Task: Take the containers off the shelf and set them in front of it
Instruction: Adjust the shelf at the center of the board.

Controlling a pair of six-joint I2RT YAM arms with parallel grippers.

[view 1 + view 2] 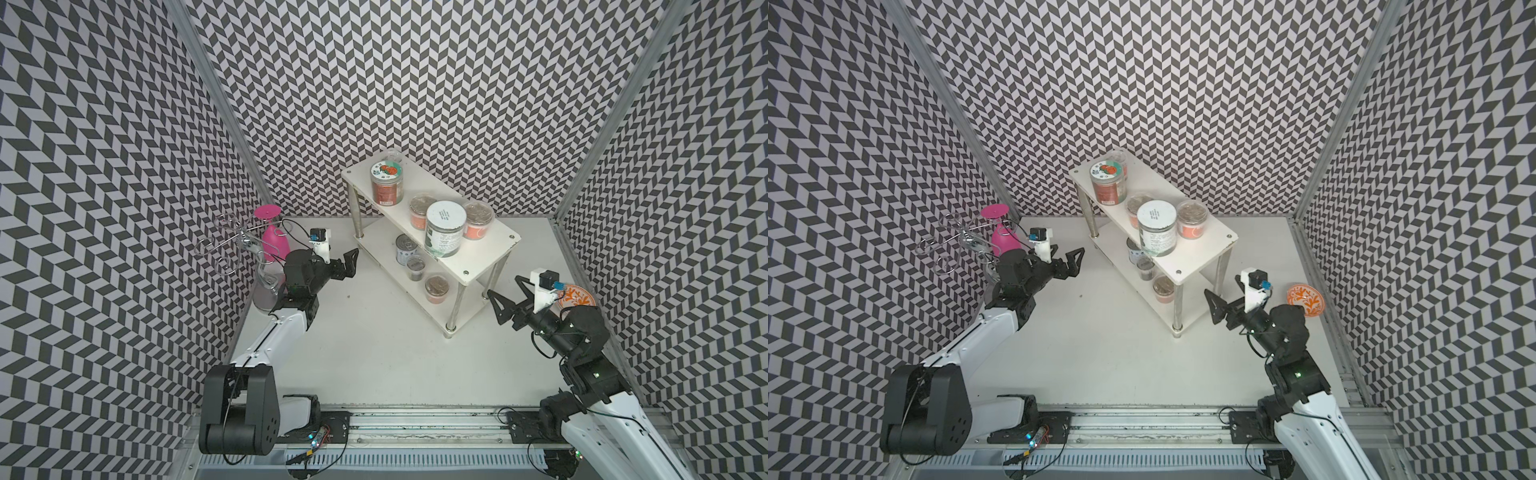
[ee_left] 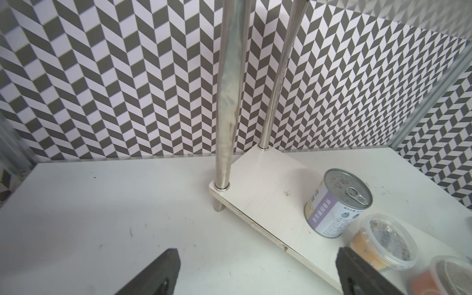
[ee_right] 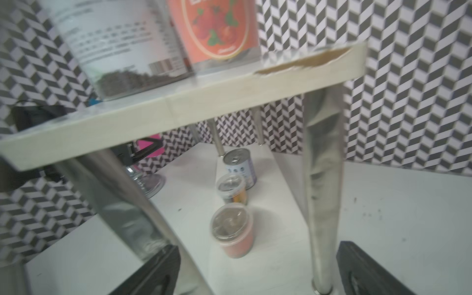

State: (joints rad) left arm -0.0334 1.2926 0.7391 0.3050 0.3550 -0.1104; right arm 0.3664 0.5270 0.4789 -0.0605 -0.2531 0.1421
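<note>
Containers stand on both tiers of the shelf point(image 1: 469, 253), and neither gripper holds one. The left gripper point(image 1: 347, 262) hangs with its jaws spread wide and empty, close to the shelf's far left leg. Its wrist view looks onto the lower tier, where the silver can point(image 2: 337, 204) stands upright with a clear tub point(image 2: 383, 242) just beside it and a second tub at the picture's edge. The right gripper point(image 1: 505, 287), likewise wide open and empty, hovers at the shelf's near end, its camera looking in under the top tier. On that top tier stand a teal-lidded jar point(image 1: 387, 183), a white-lidded jar point(image 1: 444, 228) and two orange tubs point(image 1: 478, 220) behind it. A pink goblet point(image 1: 274, 243) hangs upside down on a wire stand point(image 1: 226, 245) behind the left arm. An orange-patterned dish point(image 1: 577, 297) lies on the table point(image 1: 374, 353) behind the right wrist.
</note>
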